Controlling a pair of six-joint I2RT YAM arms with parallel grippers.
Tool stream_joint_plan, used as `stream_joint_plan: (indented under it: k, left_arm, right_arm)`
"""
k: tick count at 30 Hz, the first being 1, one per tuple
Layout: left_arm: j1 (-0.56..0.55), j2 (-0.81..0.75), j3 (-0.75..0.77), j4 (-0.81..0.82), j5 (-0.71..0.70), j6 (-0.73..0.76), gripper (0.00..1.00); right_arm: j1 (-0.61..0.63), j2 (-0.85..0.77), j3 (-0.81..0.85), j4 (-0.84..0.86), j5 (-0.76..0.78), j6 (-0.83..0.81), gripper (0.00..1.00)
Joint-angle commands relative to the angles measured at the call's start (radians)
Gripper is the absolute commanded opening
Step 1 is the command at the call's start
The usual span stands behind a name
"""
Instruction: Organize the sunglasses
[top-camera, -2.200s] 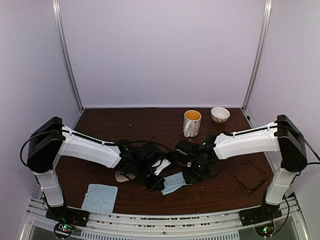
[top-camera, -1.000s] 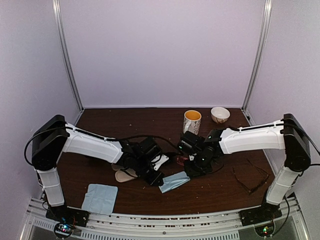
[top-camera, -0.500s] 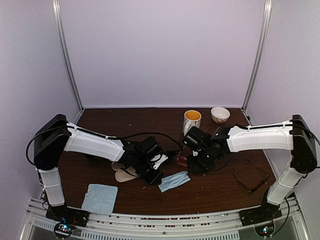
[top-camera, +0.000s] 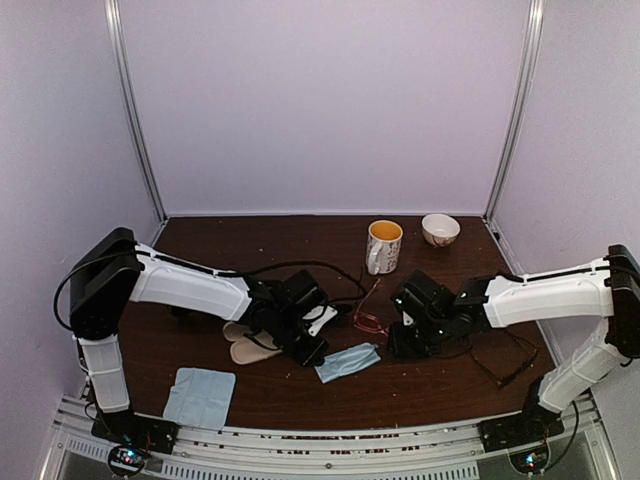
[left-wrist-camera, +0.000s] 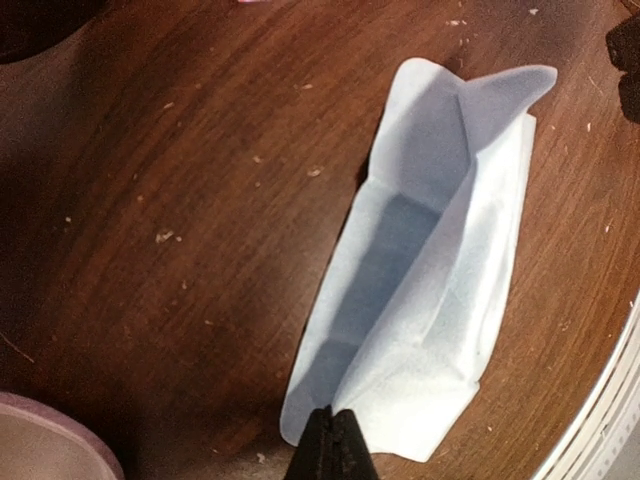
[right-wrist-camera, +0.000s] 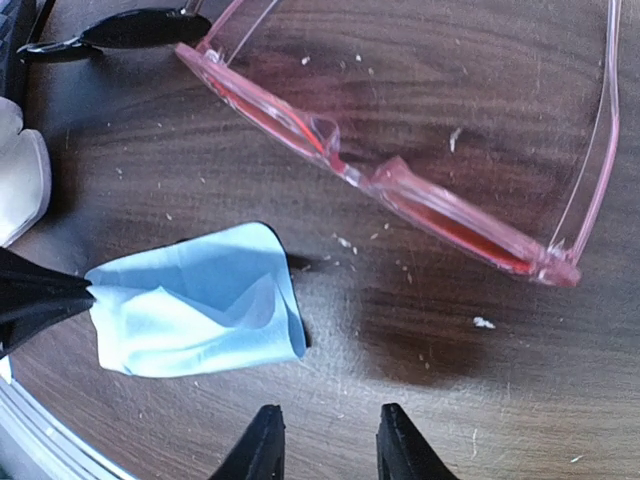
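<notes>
Lying on the bench (right-wrist-camera: 470, 350) with temples unfolded: the pink-red sunglasses (right-wrist-camera: 380, 180), item one, are sitting just beyond the right tool (right-wrist-camera: 325, 445) and apart from it. The right tool is hovering low with its jaws partly parted and nothing between them. The left tool (left-wrist-camera: 333, 445) is pinching fully closed on an edge of a crumpled blue cloth (left-wrist-camera: 430, 290), which is resting near the pink-red frame without touching it. Item two, a thin black-framed pair (top-camera: 500, 358), is lying well apart, over by the right arm's side.

Hazards, as judged:
- The modest jaw gap is looking narrow for the frame front, so a descent could be pushing the sunglasses across the bench rather than gripping them.
- An unfolded temple could be snagging a finger.
- The pinched cloth, if dragged, could be sweeping into the frame.
- Grit on the bench could be scratching the lenses.
</notes>
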Motion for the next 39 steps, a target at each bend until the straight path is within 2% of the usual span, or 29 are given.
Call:
stream_joint_plan:
  k: [1, 13, 18, 39]
  left_arm:
    - [0.005, 0.005, 0.027, -0.009, -0.022, 0.017, 0.00]
    - [0.005, -0.001, 0.017, -0.003, -0.018, 0.029, 0.00]
    - [0.005, -0.006, 0.004, 0.010, -0.014, 0.031, 0.00]
    - [0.005, -0.017, -0.031, 0.041, -0.004, 0.032, 0.00]
  right_arm:
    - [-0.003, -0.055, -0.068, 0.166, -0.047, 0.058, 0.35]
    - [-0.001, -0.054, -0.135, 0.269, -0.050, 0.200, 0.37]
    - [-0.002, -0.017, -0.144, 0.287, -0.055, 0.258, 0.34]
    - [0.002, 0.120, -0.111, 0.345, -0.097, 0.285, 0.31]
